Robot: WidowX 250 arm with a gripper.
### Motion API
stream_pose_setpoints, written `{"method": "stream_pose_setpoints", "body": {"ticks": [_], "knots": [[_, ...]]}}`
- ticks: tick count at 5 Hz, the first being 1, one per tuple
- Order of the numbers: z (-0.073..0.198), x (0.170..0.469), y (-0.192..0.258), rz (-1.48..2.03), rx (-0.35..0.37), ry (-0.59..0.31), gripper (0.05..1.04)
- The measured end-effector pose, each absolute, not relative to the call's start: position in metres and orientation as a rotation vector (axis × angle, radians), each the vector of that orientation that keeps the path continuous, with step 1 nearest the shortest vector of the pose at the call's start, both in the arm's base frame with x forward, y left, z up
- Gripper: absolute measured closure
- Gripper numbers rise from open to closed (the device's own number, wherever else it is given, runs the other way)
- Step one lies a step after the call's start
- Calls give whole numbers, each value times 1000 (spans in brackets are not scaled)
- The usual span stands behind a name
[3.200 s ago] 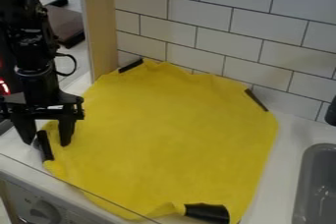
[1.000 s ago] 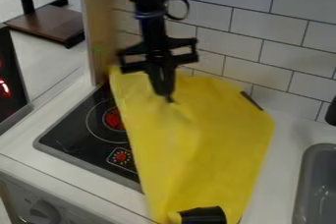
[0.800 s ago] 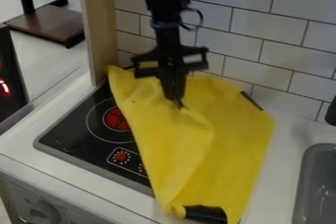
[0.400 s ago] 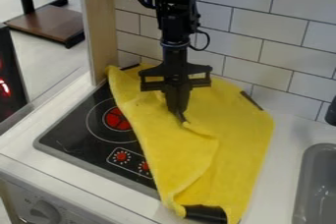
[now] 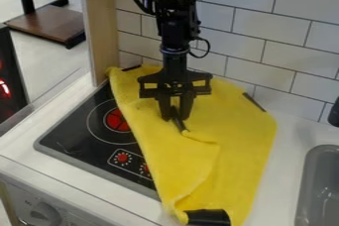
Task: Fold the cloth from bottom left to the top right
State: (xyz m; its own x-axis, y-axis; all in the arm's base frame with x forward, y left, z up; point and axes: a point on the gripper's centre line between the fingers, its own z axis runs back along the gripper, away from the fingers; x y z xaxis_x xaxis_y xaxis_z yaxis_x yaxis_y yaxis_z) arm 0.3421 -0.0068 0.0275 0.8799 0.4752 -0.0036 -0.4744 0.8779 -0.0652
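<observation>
- The gripper (image 5: 175, 119) hangs over the yellow cloth (image 5: 232, 131), its jaws spread a little, tips pointing down.
- A slim black strip (image 5: 179, 123) at the cloth's folded-over corner shows between the jaws and just below them; whether it touches either one, I cannot tell.
- The cloth lies around and below the jaws in view, its left part folded over, the flap's edge curving down toward a wide black piece (image 5: 208, 217).
- Left of the jaws, beside the cloth, is a cooktop (image 5: 86, 138) with red markings.
- Well right of them sits a grey sink (image 5: 306, 183).
</observation>
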Motion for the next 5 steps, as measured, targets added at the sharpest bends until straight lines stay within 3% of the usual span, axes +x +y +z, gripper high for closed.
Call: {"method": "stream_pose_setpoints", "body": {"ticks": [1,2,5], "knots": [[35,335,-7,477,-69,-15,274],[42,328,-8,462,-75,-10,61],[84,316,0,435,-116,-37,84]]}}
